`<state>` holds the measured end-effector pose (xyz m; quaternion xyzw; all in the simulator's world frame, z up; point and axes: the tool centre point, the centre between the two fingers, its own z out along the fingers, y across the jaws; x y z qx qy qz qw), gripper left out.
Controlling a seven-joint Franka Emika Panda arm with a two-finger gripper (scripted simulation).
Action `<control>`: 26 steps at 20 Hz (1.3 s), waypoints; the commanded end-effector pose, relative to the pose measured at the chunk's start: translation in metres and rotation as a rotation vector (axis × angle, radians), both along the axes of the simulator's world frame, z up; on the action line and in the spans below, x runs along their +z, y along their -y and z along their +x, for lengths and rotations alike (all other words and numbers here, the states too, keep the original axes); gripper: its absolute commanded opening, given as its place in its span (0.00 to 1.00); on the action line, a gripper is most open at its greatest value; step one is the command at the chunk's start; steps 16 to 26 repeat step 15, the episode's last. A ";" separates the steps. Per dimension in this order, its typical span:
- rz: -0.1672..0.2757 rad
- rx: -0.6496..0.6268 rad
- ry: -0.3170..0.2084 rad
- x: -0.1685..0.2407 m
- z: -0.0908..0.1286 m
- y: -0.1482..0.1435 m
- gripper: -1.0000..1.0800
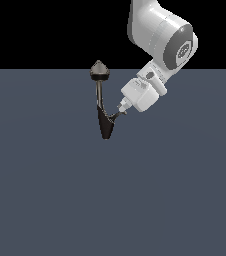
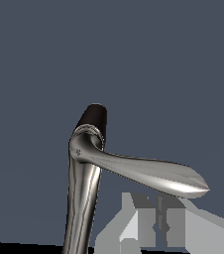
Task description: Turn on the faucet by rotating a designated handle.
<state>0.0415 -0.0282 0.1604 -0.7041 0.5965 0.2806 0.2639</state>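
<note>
The faucet (image 1: pixel 100 95) stands on the grey floor, with a grey-brown cone top, a thin stem and a dark base tapering to a point. Its thin handle (image 1: pixel 116 116) branches off the base toward the exterior view's right. My gripper (image 1: pixel 121 107) reaches down from the right, its tips just above the handle's outer end. In the wrist view the faucet (image 2: pixel 82 198) is a shiny stem, and the handle (image 2: pixel 148 173) is a long polished lever. My gripper (image 2: pixel 152 224) lies close beside the lever, fingers (image 2: pixel 133 221) pressed together with nothing between them. Contact with the handle is unclear.
A flat dark grey floor (image 1: pixel 175 200) spreads around the faucet. The white arm (image 1: pixel 160 35) comes in from the upper right of the exterior view. Nothing else stands nearby.
</note>
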 end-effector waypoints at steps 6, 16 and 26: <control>-0.006 -0.017 -0.020 -0.029 0.006 0.026 0.00; -0.009 -0.029 -0.035 -0.054 0.013 0.049 0.00; -0.009 -0.029 -0.035 -0.054 0.013 0.049 0.00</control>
